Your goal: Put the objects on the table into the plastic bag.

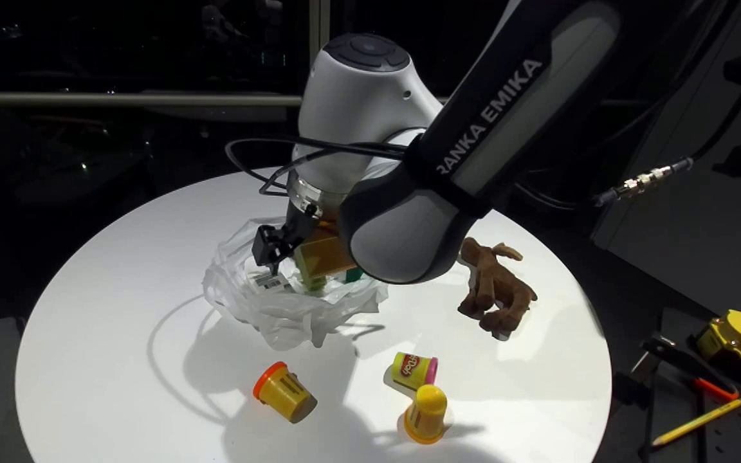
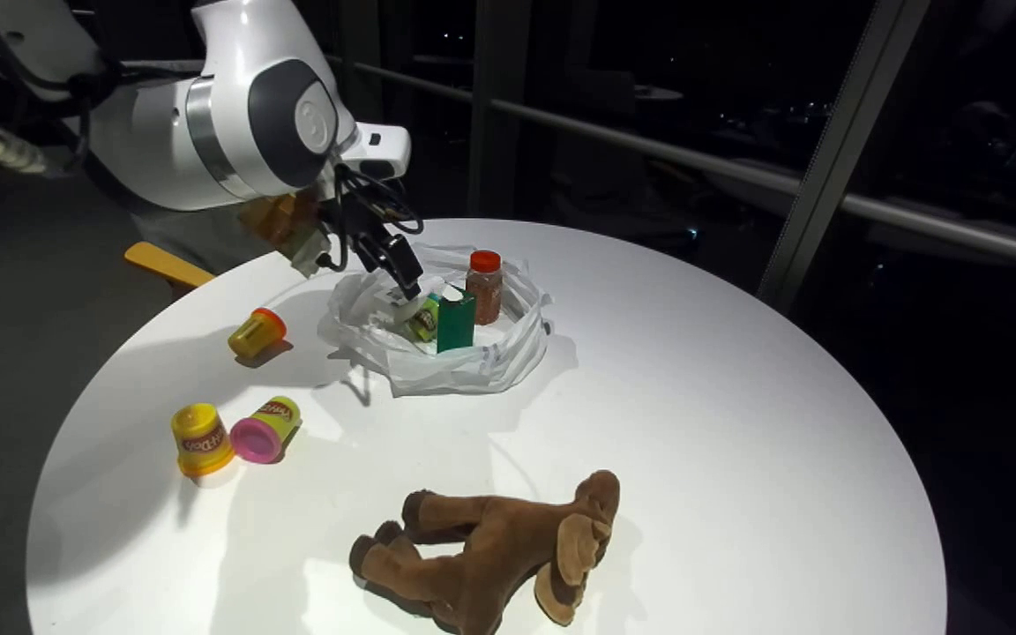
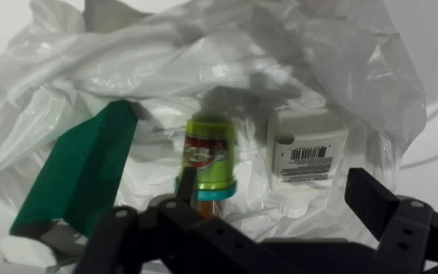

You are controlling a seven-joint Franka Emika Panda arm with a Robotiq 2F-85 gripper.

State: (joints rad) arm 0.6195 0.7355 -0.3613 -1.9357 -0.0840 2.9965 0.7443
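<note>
While claw point(image 3: 271, 185) gapes, crinkled bag point(image 1: 283, 316); plush animal point(image 2: 508, 542)

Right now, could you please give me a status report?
Pincer open over plastic bag, nothing gripped. Brown plush animal and three tubs outside on table. Bag's crumpled plastic might snag.

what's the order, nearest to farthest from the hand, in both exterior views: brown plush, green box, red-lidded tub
1. Green box, inside the bag
2. Red-lidded tub, outside it on the table
3. Brown plush, lying farther across the table
</note>
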